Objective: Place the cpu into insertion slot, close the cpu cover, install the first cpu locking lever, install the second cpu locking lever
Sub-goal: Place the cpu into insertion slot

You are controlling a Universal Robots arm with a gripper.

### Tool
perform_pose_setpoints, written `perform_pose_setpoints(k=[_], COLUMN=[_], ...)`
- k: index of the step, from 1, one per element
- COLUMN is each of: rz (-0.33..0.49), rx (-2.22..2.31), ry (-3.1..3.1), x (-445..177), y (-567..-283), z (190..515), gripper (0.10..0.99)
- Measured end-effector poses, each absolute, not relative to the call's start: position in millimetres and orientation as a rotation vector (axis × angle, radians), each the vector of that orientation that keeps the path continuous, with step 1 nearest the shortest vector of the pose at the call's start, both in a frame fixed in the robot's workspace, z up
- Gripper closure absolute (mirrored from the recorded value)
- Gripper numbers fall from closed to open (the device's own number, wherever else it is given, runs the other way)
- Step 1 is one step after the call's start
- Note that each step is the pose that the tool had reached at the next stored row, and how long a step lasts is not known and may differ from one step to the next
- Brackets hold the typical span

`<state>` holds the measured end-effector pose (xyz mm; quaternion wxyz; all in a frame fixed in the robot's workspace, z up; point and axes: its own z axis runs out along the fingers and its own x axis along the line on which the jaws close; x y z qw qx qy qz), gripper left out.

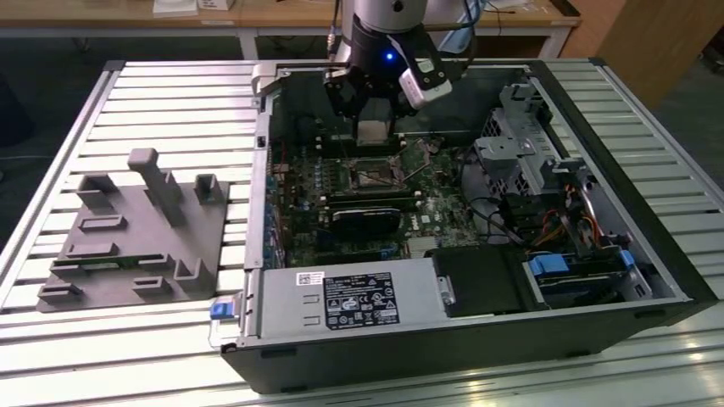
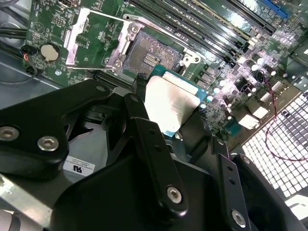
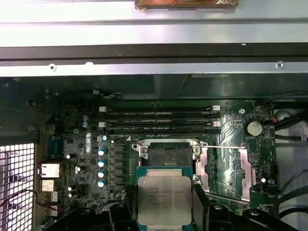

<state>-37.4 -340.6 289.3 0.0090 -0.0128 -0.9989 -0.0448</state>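
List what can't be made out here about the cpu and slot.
- cpu underside: faces away in both wrist views; gripped edges hidden by the tool.
- Gap between cpu and insertion slot: no side-on view, and too small to judge in the exterior view.
- Slot pins: too small to check in any view.

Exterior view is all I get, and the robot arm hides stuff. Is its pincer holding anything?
Observer: Yes. In both wrist views the pincer grips the cpu, a small flat square chip with a silver-grey metal top.
Operator: Is its hole empty?
Observer: Yes, the dark square socket on the green motherboard holds nothing.
Operator: Is the lid up?
Observer: Yes, the cpu cover, a thin silver-grey square metal frame, lies flipped open beside the socket.
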Motion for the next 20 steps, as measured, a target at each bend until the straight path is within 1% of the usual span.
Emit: perform_pose_setpoints(k=[7, 20], rz=[-0.140, -0.142], rx=[-0.049, -0.245], ry=[-3.120, -3.117], x=[-37.3, -37.4], y=[-340.6, -340.6], z=[289.0, 288.2], gripper=[0.545, 0.545])
